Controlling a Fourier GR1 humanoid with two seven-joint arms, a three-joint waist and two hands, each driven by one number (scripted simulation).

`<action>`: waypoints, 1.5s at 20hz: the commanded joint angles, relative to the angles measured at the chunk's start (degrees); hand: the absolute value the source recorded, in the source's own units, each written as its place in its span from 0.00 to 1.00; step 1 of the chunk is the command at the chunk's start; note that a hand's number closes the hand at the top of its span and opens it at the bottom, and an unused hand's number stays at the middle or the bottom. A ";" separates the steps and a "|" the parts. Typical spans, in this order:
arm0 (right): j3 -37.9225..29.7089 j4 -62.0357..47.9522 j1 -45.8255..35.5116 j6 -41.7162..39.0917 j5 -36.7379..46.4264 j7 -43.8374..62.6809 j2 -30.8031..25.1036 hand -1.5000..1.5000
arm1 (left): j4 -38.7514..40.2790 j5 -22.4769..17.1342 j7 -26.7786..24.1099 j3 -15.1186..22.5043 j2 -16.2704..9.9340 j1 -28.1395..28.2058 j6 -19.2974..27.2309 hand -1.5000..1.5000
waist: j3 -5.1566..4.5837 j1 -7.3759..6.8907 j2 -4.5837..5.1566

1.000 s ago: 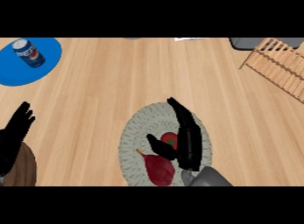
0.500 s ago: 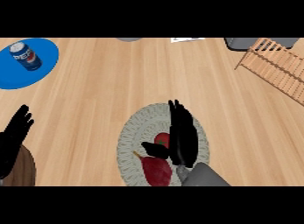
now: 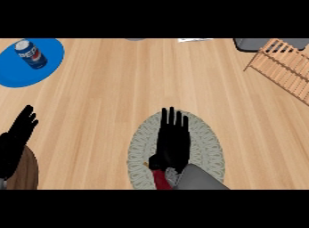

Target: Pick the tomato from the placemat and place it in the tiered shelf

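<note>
A grey woven placemat [image 3: 209, 141] lies at the lower middle of the wooden counter. My right hand [image 3: 172, 142] lies flat over it, fingers straight and pointing away from me. Under the palm only a red sliver of a pear-shaped fruit shows beside the wrist; the tomato is hidden. I cannot see whether the thumb touches it. The wooden tiered shelf [image 3: 293, 73] stands at the upper right, well away from the hand. At the lower left edge my left hand [image 3: 15, 138] rests open with its fingers up.
A blue plate [image 3: 12, 71] with a soda can [image 3: 32, 54] on it sits at the upper left. A dark brown round object [image 3: 26, 174] lies under my left hand. A grey object [image 3: 268, 43] stands behind the shelf.
My right hand has turned from slanting to pointing straight ahead and moved over the tomato, which is now hidden. The left hand has stayed where it was.
</note>
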State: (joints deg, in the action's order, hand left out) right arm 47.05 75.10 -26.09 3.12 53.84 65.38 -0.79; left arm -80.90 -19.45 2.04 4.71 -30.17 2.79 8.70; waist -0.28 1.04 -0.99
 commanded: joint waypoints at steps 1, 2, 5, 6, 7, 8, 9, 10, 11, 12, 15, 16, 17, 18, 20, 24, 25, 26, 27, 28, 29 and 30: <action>-0.66 3.70 -5.50 -15.54 -2.14 14.30 0.75 0.00 | 1.70 -0.61 0.98 -1.01 -0.68 -2.77 -1.32 0.50 | 0.10 -0.41 0.60; 0.39 5.50 -4.02 -16.68 -3.06 16.13 0.75 0.00 | -0.65 0.39 1.98 0.28 -0.02 -1.37 0.07 0.50 | 0.17 -0.75 0.41; 1.00 6.55 -0.79 -17.12 -1.65 16.15 0.74 0.00 | 3.12 1.05 -2.24 0.12 1.71 -1.01 -1.07 0.50 | 0.16 -0.43 0.69; -0.14 8.44 -2.48 -19.88 -3.13 17.09 0.73 0.00 | 4.18 0.76 -2.30 -0.91 0.92 -2.44 -1.61 0.50 | 0.14 -0.36 0.69; -2.42 10.33 -1.38 -21.92 -2.79 15.63 -0.20 0.00 | -1.87 0.00 0.83 -0.84 -0.33 0.90 -1.03 0.50 | 0.25 -0.82 0.37; -2.28 6.59 -3.30 -19.61 -2.46 16.56 0.72 0.00 | 1.56 -0.51 -0.42 -1.53 0.14 -1.13 -2.31 0.50 | 0.20 -1.05 0.75; -3.71 6.48 -3.24 -20.28 -2.15 14.71 0.72 0.00 | 2.49 0.01 0.71 -0.88 1.48 -3.09 -1.27 0.50 | 0.21 -0.59 0.84; -3.71 6.53 -4.32 -22.04 -3.33 15.55 0.72 0.00 | 0.60 0.32 -0.26 -0.82 0.40 -0.82 -2.23 0.50 | 0.21 -1.25 0.75; -3.60 7.88 0.53 -21.06 -2.06 12.51 -1.78 0.00 | 1.15 1.34 -1.28 -0.93 1.21 -1.02 -0.80 0.50 | 0.23 -0.50 0.71; -5.28 6.97 -3.36 -23.70 -2.16 14.79 0.69 0.00 | 1.62 0.33 -2.70 -1.56 0.17 1.17 -3.39 0.50 | 0.19 -1.18 0.71; -4.92 6.01 1.50 -20.04 0.86 10.78 -1.73 0.00 | 3.46 0.12 -3.26 -2.51 0.31 0.55 -4.32 0.50 | 0.22 -0.83 0.86; -7.32 7.33 -0.61 -22.70 0.39 12.29 -0.32 0.00 | -0.02 0.86 -1.99 -1.95 0.54 0.78 -2.95 0.50 | 0.25 -1.06 0.77; -5.48 5.00 1.10 -19.80 2.38 9.61 -0.05 0.00 | 3.32 2.07 -0.99 -0.87 3.64 -2.99 -0.59 0.50 | 0.25 -0.68 0.96; -3.56 8.45 3.63 -21.31 3.21 12.17 0.68 0.00 | 0.26 0.72 -0.59 -1.91 1.92 0.91 -2.23 0.50 | 0.26 -1.00 0.75; -4.05 7.47 3.85 -20.46 4.35 10.78 0.67 0.00 | -1.90 2.07 4.31 -0.74 2.35 -2.76 0.06 0.50 | 0.29 -0.91 0.83; -10.49 2.04 2.06 -18.31 5.19 3.55 0.17 0.00 | 3.04 0.56 -0.96 -4.48 0.74 -1.44 -5.37 0.50 | 0.26 -1.21 1.03; -9.53 3.17 3.29 -19.18 5.77 4.20 0.69 0.00 | 0.25 4.01 -1.93 -1.73 3.69 0.28 -2.04 0.50 | 0.27 -1.25 0.95; -9.40 1.34 3.10 -18.01 5.13 3.45 0.71 0.00 | 0.42 4.75 -1.27 -0.11 5.80 0.04 -1.09 0.50 | 0.28 -1.30 0.99; -10.21 0.03 3.26 -17.62 6.59 1.50 0.72 0.00 | 0.45 3.20 -0.35 -2.59 3.42 -0.33 -3.54 0.50 | 0.28 -1.31 0.98; -9.81 2.65 5.88 -17.87 7.82 1.53 0.73 0.00 | 2.71 3.25 -0.37 -3.58 3.60 -3.02 -3.79 0.50 | 0.27 -0.97 0.97; -11.06 -1.97 3.76 -15.66 6.85 0.40 0.73 0.00 | 1.03 3.42 -0.50 -3.28 2.84 -1.59 -4.85 0.50 | 0.28 -1.35 1.01; -8.93 4.33 3.23 -20.39 4.50 5.53 0.74 0.00 | 1.26 4.17 0.76 -2.64 4.31 -2.52 -3.61 0.50 | 0.27 -1.21 0.94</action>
State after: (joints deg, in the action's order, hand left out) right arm 37.28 77.82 -22.14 -13.59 59.40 61.89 -0.93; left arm -79.81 -16.06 1.66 2.28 -26.73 1.34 5.45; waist -0.01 -0.15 -0.10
